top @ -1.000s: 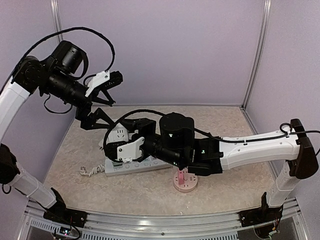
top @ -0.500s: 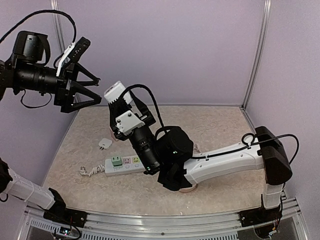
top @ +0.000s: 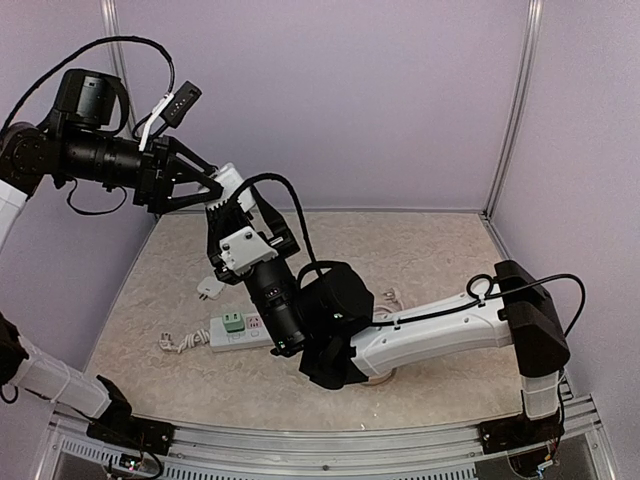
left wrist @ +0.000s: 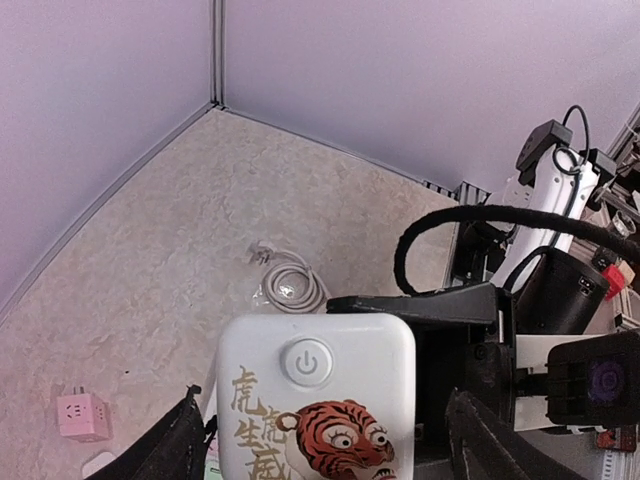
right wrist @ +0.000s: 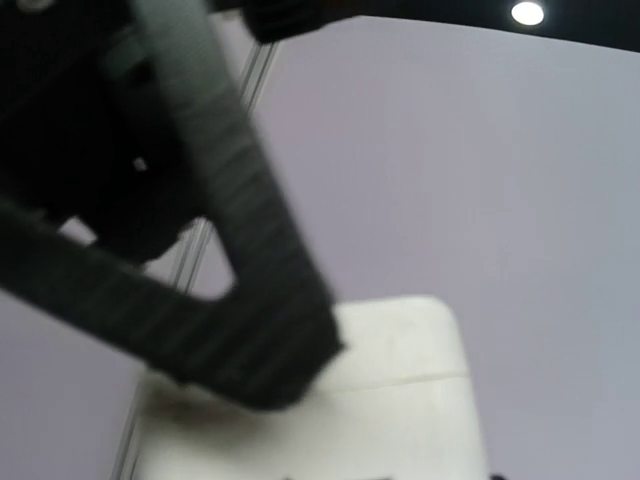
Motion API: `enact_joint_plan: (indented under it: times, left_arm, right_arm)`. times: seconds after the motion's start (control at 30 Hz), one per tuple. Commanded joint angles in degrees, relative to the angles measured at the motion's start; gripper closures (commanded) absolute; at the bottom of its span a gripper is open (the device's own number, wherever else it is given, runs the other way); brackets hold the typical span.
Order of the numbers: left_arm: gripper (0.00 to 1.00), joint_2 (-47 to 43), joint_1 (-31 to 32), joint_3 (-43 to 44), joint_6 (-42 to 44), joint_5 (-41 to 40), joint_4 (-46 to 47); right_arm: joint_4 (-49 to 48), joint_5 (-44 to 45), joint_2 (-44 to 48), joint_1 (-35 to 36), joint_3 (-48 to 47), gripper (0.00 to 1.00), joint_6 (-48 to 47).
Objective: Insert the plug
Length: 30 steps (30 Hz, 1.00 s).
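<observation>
White plastic marks out the plug: we see a rounded block with a power button and a tiger printed on its face, held up in the air well above the tabletop. The right pincer grips it from below and behind, its black body showing past the block's edge in the left wrist view. The left pincer stands wide, one finger on each side of the plug, and we see no contact with it. The right wrist view is blurred, and we make out only the white block and a dark finger crossing in front.

Down on the tabletop lie the power strip, partly hidden by the right arm, a small white adapter just beyond it, a coiled white cable and a pink cube socket.
</observation>
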<state>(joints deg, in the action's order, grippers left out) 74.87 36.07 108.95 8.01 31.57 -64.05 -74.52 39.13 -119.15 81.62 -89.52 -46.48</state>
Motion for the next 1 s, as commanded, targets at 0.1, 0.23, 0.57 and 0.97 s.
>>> enact_joint_plan:
  times: [0.1, 0.23, 0.57, 0.97]
  left_arm:
    - [0.46, -2.0, -1.3, -4.4, -2.6, 4.8, 2.0]
    - [0.51, -1.9, -1.3, -5.2, -2.6, 6.7, 1.8]
    - [0.48, -1.0, -1.3, -6.6, -4.3, 10.3, 2.7]
    - [1.00, -0.3, 0.0, -9.1, -4.2, 12.5, 3.0]
  right_arm:
    - [-9.4, -0.9, -0.5, 0.1, -1.7, 1.00, 1.4]
    - [-9.2, -1.1, -0.2, 0.1, -1.4, 1.00, 1.2]
    - [-9.0, -1.8, 0.1, -0.2, -1.0, 1.00, 1.3]
    - [-8.3, -3.1, 1.7, -1.1, 1.8, 1.00, 3.0]
